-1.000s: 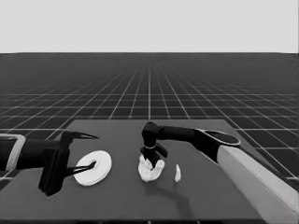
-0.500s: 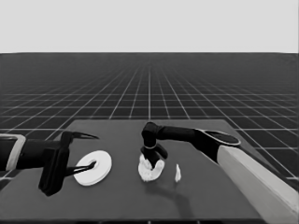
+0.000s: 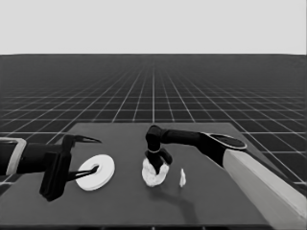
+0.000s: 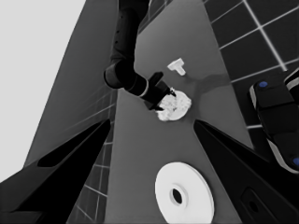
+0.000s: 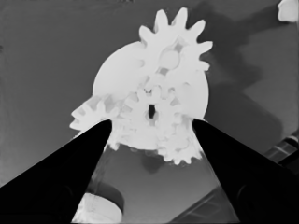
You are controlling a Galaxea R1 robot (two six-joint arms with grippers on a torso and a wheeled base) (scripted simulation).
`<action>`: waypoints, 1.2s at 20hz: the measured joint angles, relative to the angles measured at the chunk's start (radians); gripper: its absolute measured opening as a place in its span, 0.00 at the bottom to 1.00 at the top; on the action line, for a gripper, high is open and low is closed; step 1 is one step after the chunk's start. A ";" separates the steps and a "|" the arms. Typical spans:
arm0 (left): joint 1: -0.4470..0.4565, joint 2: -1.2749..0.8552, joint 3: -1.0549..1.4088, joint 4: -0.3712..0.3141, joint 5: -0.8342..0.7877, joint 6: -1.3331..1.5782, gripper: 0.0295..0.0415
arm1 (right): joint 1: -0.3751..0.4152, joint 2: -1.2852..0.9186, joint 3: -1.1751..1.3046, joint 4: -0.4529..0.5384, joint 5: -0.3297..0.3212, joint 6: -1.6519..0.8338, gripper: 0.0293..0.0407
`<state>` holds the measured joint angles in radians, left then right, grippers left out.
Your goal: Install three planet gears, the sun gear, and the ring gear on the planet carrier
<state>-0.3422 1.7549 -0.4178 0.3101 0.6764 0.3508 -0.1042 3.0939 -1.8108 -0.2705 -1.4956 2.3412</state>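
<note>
The smaller round part (image 3: 154, 173) lies at the table's middle with toothed gears (image 5: 154, 114) meshed on its face — three around a central one, as far as the right wrist view shows. The right gripper (image 3: 160, 163) hangs directly over it, fingers spread to either side of the stack and holding nothing. To the left, well apart, lies the larger round part (image 3: 96, 172), flat, hole upward, under the waiting left gripper (image 3: 82, 157), whose fingers stand wide. A thin white piece (image 3: 182, 178) stands just right of the stack. The larger part probably goes on next — it lies left of the right gripper, nearer the left arm.
</note>
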 joint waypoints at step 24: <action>0.000 0.000 0.000 0.000 0.000 0.000 0.75 | -0.237 -1.269 1.362 -0.404 0.300 -1.981 0.81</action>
<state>-0.3422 1.7549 -0.4178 0.3101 0.6764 0.3508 -0.3412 1.8253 -0.4492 -0.6747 -1.1955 0.3599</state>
